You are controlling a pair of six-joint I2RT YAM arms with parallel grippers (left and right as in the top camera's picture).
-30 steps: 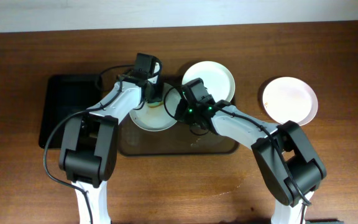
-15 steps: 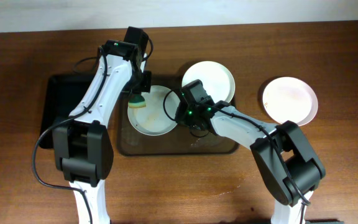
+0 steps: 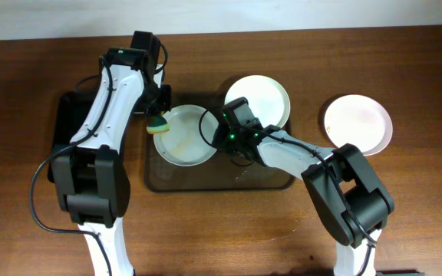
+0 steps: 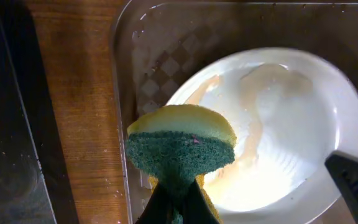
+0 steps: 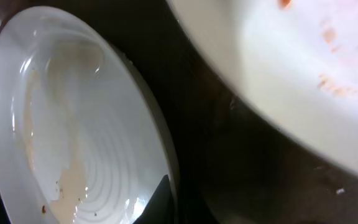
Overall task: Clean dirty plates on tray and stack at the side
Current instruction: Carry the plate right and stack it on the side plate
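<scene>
— How is the wooden bench laid out?
— The large brown rectangular tray lies mid-bench. The smaller black tray is just left of it.
— And the plates?
— One round white streaked plate lies in the brown tray's left half. A second round white plate rests across its far right corner. The third round white plate lies on the bench, well right of the tray.
— The sponge?
— The yellow-and-green sponge, in the left pincer, is over the first plate's left edge. The right pincer is at that plate's right rim.
</scene>
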